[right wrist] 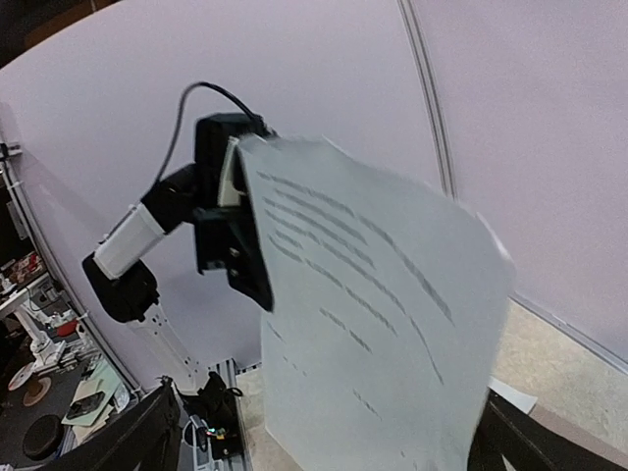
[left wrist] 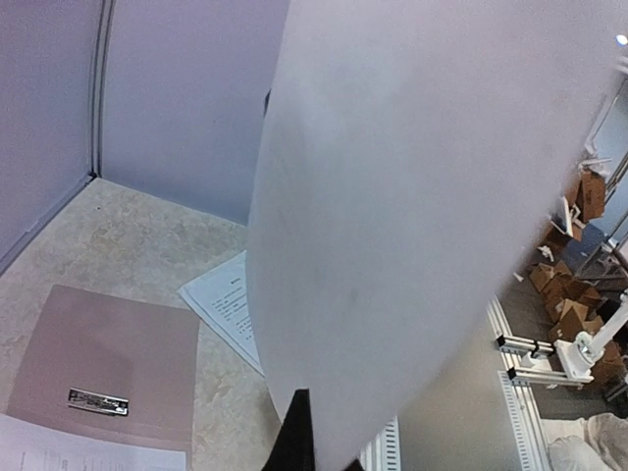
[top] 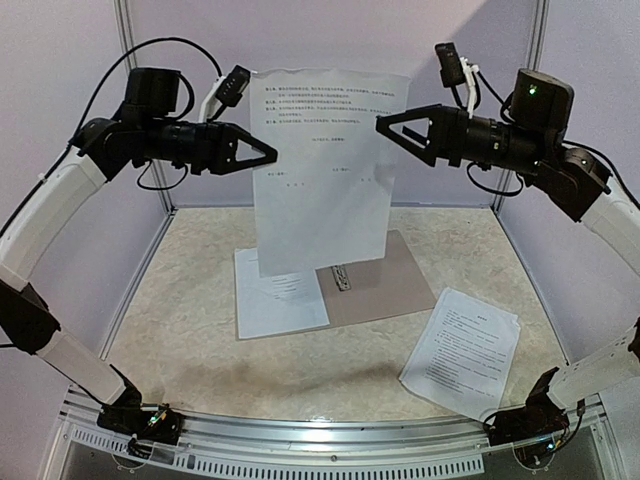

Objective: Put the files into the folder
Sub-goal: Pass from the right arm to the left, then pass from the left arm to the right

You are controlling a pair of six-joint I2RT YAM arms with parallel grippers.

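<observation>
The file (top: 325, 170) hangs upright in the air above the folder (top: 385, 272), pinched at its left edge by the left gripper (top: 268, 153), whose jaws are closed on it. It looks light and limp, apt to flap or crease, so a hold on an edge near the top suits it. The right gripper (top: 392, 128) stands wide open at the file's right edge, holding nothing. I cannot tell whether the file is one sheet or several. From the left wrist, the paper hides the pinch itself.

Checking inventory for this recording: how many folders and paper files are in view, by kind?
Folder: 1
Files: 3 (held sheet, left sheet, right sheet)
Total: 4
</observation>
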